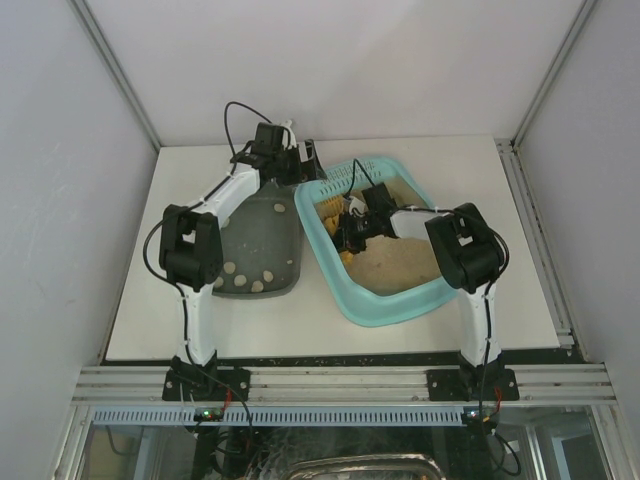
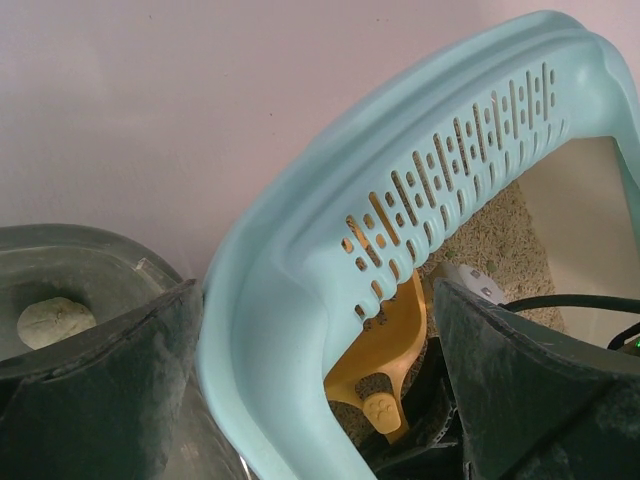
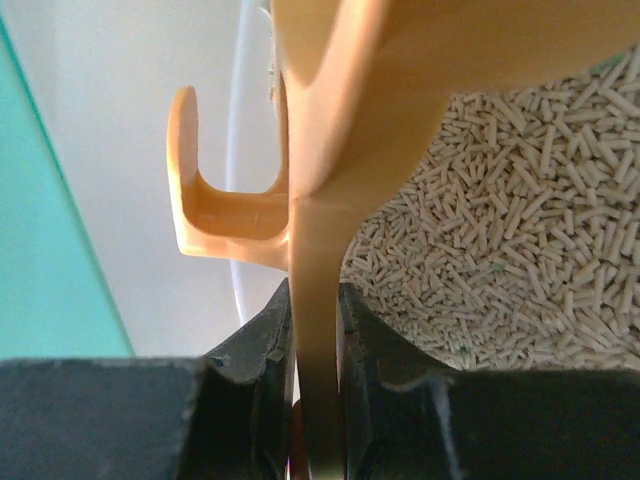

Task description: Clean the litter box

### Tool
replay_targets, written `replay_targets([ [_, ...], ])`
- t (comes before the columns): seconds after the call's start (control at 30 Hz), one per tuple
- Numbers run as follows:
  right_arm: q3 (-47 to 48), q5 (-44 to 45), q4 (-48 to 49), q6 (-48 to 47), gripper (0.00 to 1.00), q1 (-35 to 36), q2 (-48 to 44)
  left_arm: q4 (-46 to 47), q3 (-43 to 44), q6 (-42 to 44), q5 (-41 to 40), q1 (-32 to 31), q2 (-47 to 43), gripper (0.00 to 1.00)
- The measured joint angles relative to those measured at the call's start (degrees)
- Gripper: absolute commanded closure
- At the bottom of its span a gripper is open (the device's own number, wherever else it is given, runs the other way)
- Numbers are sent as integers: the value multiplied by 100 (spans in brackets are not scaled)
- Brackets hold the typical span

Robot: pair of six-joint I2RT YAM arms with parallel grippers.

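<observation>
Right gripper (image 3: 315, 330) clamped tight on the thin handle of a yellow-orange plastic litter scoop (image 3: 330, 100), gripped edge-on, with the hook end sticking out at 9 o'clock in the right wrist view. Scoop head is over beige pellet litter (image 3: 520, 230); can't tell if it carries anything.

Left gripper (image 1: 300, 160) spread wide, fingers either side of the slotted rim. Not closed on it, contact unclear.

Light-turquoise rectangular plastic litter box (image 1: 380, 310) sits on the white table (image 1: 450, 160) right of centre, at 3 o'clock of the dark grey-green plastic tray (image 1: 260, 235) and just beside it. Slotted end is at the box's 11 o'clock. Right gripper is inside the box near that end. Pale round clumps (image 1: 240, 270) lie at the grey tray's 6 o'clock edge.

Risks, as I judge them:
- Narrow edge-on hold, so the scoop could twist or slip when it digs into the litter.
- Box not pinned by the left jaws, so a scoop push could slide it towards the grey tray or 12 o'clock.
- Carrying over the turquoise wall towards 9 o'clock, pellets could spill on the table if the scoop tilts.
- Both wrists are near each other at the slotted end, so a lift could knock the left fingers or snag a cable.
</observation>
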Motion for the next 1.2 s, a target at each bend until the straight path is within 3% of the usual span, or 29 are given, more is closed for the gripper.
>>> replay_targets([
  [0.2,927,431,-1932,-927,100,146,0,0,0,0,-7,0,0,0],
  [0.33,911,299,-2118,-1119,100,177,0,-2,0,-2,-11,0,0,0],
  [0.5,216,-380,-1032,-704,100,37,0,-2,0,-2,-20,7,0,0],
  [0.67,-949,-1034,1246,599,100,-101,4,-2,0,0,-20,7,0,0],
  [0.87,-1674,-1419,3578,2271,100,-291,144,-2,0,0,-17,20,0,0],
  [1.0,-1775,-1445,3960,2618,100,-409,116,-2,0,-2,-11,35,0,0],
  [1.2,-1808,-1366,2953,2009,100,-496,-588,-35,68,-11,68,90,2,0],
])
